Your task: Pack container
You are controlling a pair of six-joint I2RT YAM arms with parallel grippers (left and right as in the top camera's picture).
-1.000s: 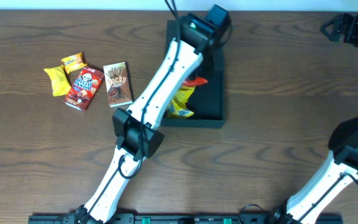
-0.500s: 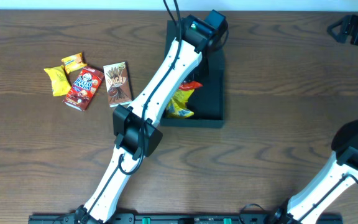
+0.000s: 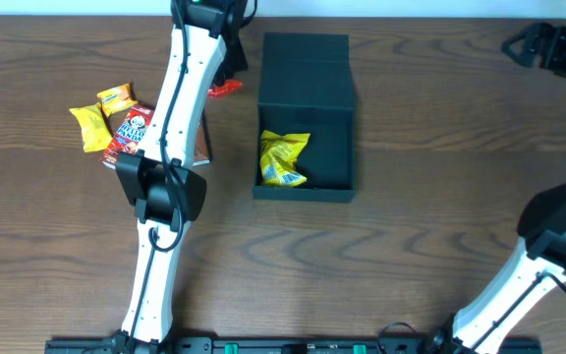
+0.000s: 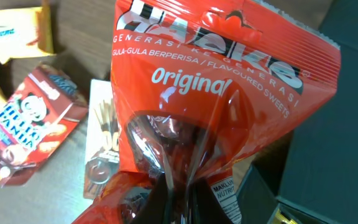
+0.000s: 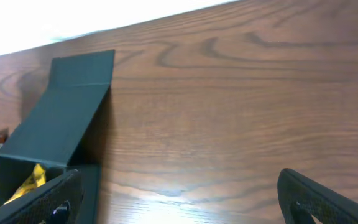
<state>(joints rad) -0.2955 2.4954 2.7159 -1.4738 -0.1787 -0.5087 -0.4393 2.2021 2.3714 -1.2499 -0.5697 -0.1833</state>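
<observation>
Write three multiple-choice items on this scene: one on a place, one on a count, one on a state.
1. Where is the red sweets packet?
A) inside the black container
B) in the left tool, left of the container
C) in the right tool

2. How many packets lie in the container?
A) none
B) three
C) one

3. The right tool is:
A) open and empty
B) shut on the lid
C) shut on a packet

Answers:
1. B: the left wrist view shows the tool pinching it, and overhead it hangs beside the container.
2. C: only the yellow packet lies inside.
3. A: its fingers stand wide apart with nothing between them.
</observation>
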